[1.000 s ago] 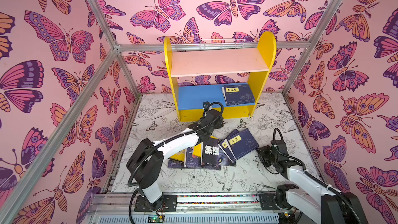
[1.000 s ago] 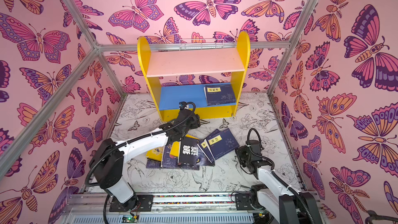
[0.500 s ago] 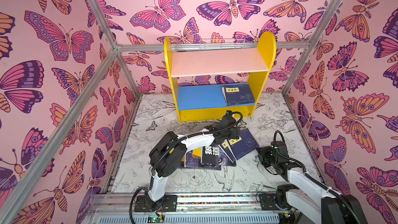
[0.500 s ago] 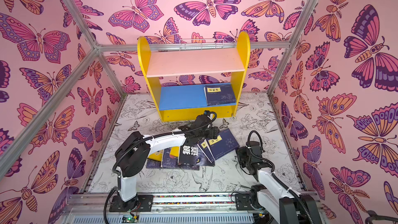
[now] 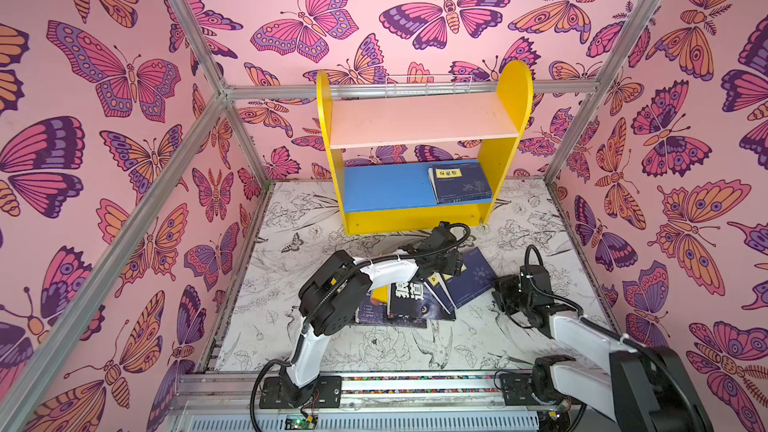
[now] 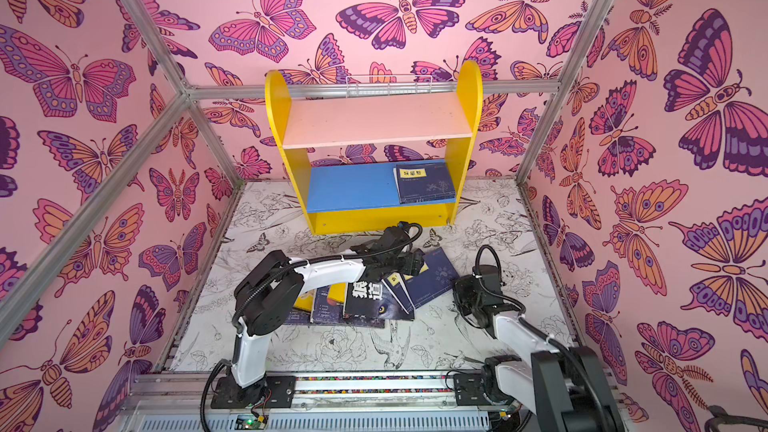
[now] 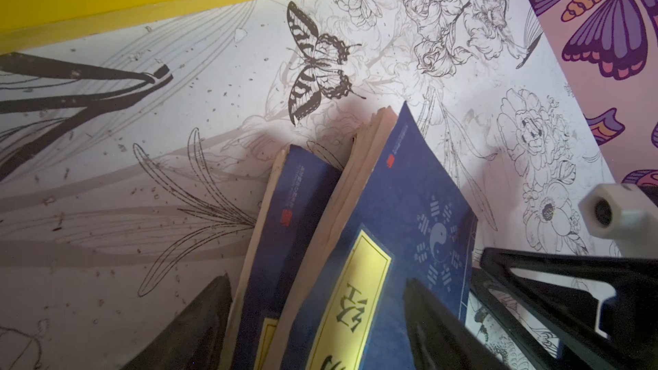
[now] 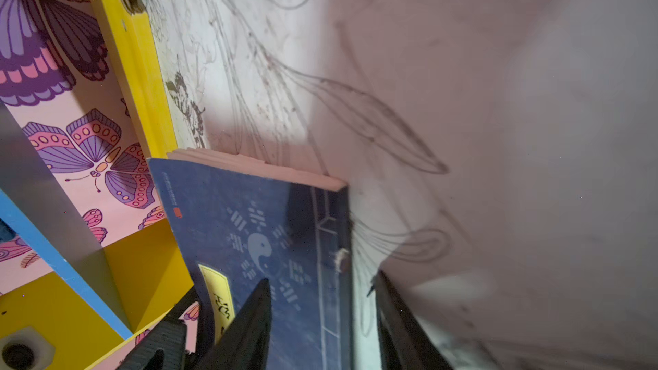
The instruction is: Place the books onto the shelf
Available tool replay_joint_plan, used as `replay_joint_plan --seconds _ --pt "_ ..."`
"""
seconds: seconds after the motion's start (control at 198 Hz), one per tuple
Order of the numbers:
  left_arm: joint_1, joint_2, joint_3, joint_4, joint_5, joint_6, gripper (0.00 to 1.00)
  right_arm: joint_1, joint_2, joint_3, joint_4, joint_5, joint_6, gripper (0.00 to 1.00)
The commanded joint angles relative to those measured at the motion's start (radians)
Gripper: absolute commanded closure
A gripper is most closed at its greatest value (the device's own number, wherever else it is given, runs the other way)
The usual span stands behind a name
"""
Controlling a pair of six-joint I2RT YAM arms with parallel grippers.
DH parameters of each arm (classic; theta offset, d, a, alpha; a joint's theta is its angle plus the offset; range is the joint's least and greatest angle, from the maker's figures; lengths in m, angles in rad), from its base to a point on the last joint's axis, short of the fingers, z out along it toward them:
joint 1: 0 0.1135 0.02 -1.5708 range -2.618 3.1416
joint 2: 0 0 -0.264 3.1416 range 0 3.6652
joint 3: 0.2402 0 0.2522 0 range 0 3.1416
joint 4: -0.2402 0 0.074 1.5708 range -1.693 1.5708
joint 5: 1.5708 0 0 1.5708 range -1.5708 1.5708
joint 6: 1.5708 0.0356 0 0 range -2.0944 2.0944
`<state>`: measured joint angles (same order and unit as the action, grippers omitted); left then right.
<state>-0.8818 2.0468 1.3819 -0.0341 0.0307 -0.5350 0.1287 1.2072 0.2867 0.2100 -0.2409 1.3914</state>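
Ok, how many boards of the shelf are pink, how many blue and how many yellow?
Pink board: 1
Blue board: 1
Yellow boards: 3, the left side panel, the right side panel and the front strip
Total: 5

Both top views are bright and even, colours strong, the back wall [image 5: 415, 49] palest; my arms [image 5: 386, 268] throw only soft shadows on the floor [image 5: 374, 351]. The print is crisp out to the corners. My left wrist view is dimmer: floor sharp, my fingers [image 7: 199, 332] dark and blurred, shade lying across the book [image 7: 391, 243]. My right wrist view is soft, its floor smeared grey, the shelf [image 8: 142, 65] clearer.
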Motion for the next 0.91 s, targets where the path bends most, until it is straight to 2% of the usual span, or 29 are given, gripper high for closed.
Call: replay_joint_plan --seconds 0.0,0.096,0.212,0.616,0.904 --pt "0.007 0.005 -0.009 -0.019 0.014 0.013 0.22 0.022 0.141 0.02 0.071 -0.107 -0.016 0.54" --pt "0.009 0.013 -0.007 -0.022 0.029 0.009 0.23 0.044 0.209 0.044 0.123 -0.131 -0.02 0.55" --pt "0.013 0.022 -0.003 -0.025 0.044 0.009 0.25 0.051 0.212 0.062 0.127 -0.135 -0.037 0.56" --pt "0.032 0.048 0.009 -0.025 0.092 -0.017 0.3 0.058 0.034 0.096 0.112 -0.116 -0.154 0.6" --pt "0.032 0.044 0.006 -0.024 0.098 -0.01 0.3 0.091 0.014 0.119 0.189 -0.148 -0.2 0.67"
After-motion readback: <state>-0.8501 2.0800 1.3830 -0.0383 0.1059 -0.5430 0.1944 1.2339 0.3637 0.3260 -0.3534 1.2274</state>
